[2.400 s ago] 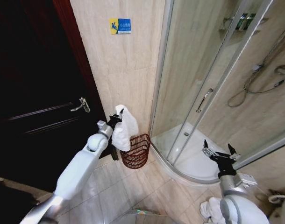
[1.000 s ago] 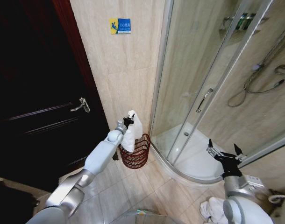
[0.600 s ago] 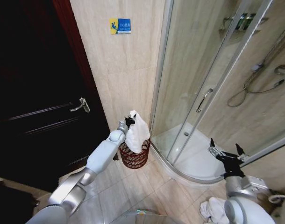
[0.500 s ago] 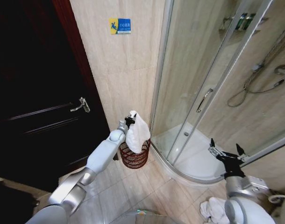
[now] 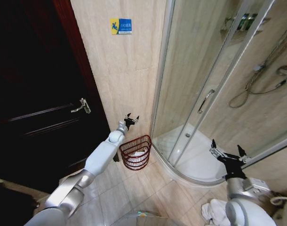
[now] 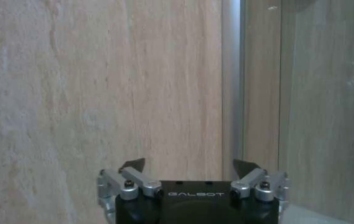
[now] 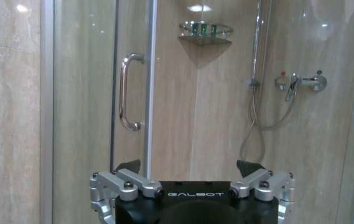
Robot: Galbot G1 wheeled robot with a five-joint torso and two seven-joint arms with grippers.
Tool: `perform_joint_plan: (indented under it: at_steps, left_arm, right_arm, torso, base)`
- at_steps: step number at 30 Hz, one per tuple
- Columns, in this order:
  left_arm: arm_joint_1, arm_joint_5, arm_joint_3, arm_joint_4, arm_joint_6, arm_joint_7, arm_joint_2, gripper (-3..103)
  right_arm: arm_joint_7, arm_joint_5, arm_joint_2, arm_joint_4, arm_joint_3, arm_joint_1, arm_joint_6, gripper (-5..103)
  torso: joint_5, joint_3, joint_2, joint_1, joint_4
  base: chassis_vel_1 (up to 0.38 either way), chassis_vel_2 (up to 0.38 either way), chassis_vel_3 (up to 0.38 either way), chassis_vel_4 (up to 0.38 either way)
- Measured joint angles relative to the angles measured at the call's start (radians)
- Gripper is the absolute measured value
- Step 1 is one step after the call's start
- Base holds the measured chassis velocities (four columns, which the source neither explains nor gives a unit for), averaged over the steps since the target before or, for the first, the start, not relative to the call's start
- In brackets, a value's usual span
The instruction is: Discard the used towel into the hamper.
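Towel count is two: one on the floor by the right arm, and a crumpled white cloth towel (image 5: 139, 155) lying inside the single round reddish-brown open-weave wire hamper (image 5: 137, 151), which stands on the floor by the beige tiled wall (image 5: 129, 70); left pincer (image 5: 131, 117) hovers above it, spread wide and empty; right pincer (image 5: 227, 152), also wide open and empty, hangs near the glass shower enclosure (image 5: 214, 84).

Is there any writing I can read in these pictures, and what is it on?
"GALBOT": on the left gripper, on its black body.
"GALBOT": on the right gripper, likewise.
Blue and yellow wall sign: it carries white characters and a figure, too small to read.
Bottles on the shower shelf: any labels are too small to read.
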Motion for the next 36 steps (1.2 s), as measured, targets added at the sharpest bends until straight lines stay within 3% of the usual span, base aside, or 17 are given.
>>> perform_joint_plan:
  at_steps: [4,27,36]
  left_arm:
    - [0.007,0.001,0.0,-0.002,0.001,0.0,-0.002,100]
    - [0.036,0.001,-0.021,-0.03,0.01,-0.003,0.004,100]
    - [0.171,-0.012,-0.116,-0.201,0.047,-0.007,0.045,100]
  right_arm:
    - [-0.003,-0.002,0.003,0.0,0.0,-0.008,0.004,100]
    - [-0.001,-0.002,-0.011,0.012,-0.003,-0.006,-0.01,100]
    - [-0.004,-0.003,-0.004,0.011,-0.008,-0.007,-0.007,100]
  torso:
    - [0.0,0.0,0.0,0.0,0.0]
    - [0.0,0.0,0.0,0.0,0.0]
    - [0.0001,0.0,0.0,0.0,0.0]
  base:
    - [0.0,0.0,0.0,0.0]
    - [0.0,0.0,0.0,0.0]
    - [0.0,0.0,0.0,0.0]
